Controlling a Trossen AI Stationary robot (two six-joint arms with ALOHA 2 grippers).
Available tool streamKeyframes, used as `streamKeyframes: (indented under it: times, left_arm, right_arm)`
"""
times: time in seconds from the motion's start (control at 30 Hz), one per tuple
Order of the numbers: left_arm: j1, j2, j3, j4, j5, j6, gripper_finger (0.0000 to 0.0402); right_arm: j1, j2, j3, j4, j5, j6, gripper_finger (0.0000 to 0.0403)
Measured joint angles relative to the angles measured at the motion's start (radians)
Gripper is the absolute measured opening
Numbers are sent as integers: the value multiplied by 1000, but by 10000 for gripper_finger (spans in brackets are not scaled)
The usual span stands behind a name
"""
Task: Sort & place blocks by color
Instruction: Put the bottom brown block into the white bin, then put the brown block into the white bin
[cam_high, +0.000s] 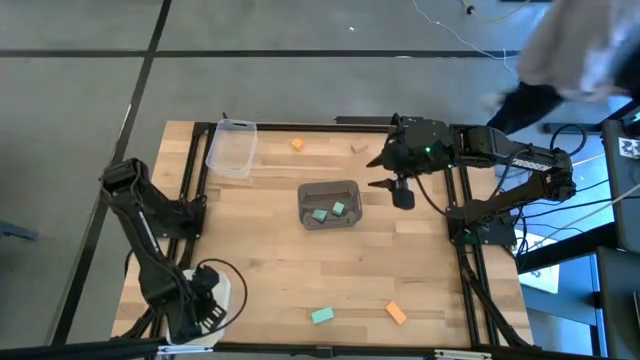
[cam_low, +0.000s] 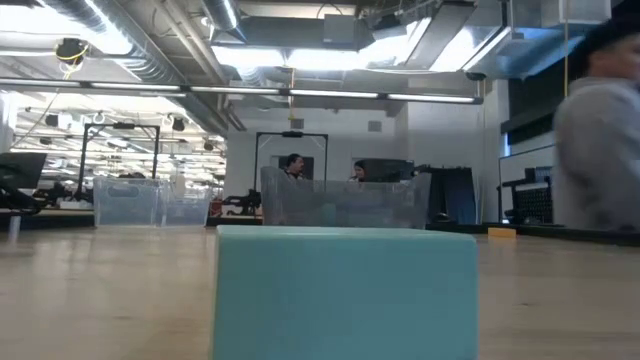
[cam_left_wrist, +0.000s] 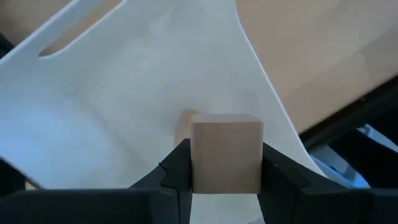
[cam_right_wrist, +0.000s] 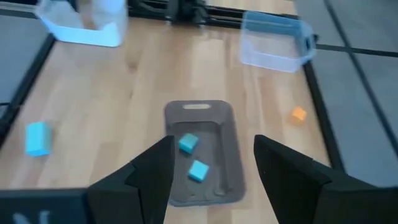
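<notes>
Left pincer (cam_left_wrist: 225, 180) clamped on tan block (cam_left_wrist: 225, 152) over white bin (cam_left_wrist: 155, 81); second block behind mostly hidden. Right pincer (cam_right_wrist: 211, 165) apart, empty, above grey tray (cam_right_wrist: 229, 121) with two teal blocks (cam_right_wrist: 188, 143).

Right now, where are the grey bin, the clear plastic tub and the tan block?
Grey bin (cam_high: 351, 187), high view, rim.
Clear plastic tub (cam_high: 231, 149), high view, floor.
Tan wooden block (cam_left_wrist: 225, 152), left wrist view, front face.

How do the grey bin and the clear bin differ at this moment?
The grey bin sits mid-table and holds two teal blocks; the clear bin stands near the far left edge, and no block shows in it. The grey bin is opaque, the clear bin see-through. Both are shallow rectangular containers resting on the wooden table.
</notes>
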Motion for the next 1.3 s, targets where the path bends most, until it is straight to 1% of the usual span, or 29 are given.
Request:
streamKeyframes:
  times: [0.23, 0.37, 0.53, 0.67, 0.77, 0.93, 1.0, 1.3]
  left_arm:
    - [4, 46, -27, -1, 1, 8, 119]
    - [5, 54, -60, 20, 0, -4, 119]
    - [5, 54, -128, 106, 3, -8, 119]
    - [8, 54, -170, 182, 5, -10, 119]
    - [19, 54, -178, 195, 14, -11, 121]
    - [39, 54, -178, 195, 16, -9, 171]
    - [52, 54, -178, 195, 28, -8, 184]
    - [79, 52, -174, 193, 66, -18, 194]
  right_arm:
    - [0, 0, 0, -2, -10, 0, 221]
    - [0, 0, 0, -4, -54, 1, 221]
    - [0, 0, 0, -4, -110, 1, 221]
    - [0, 0, 0, -5, -111, 5, 221]
    - [0, 0, 0, -5, -110, 5, 221]
    - [0, 0, 0, -5, -110, 5, 221]
    - [0, 0, 0, -5, -110, 5, 221]
    - [0, 0, 0, -5, -110, 3, 221]
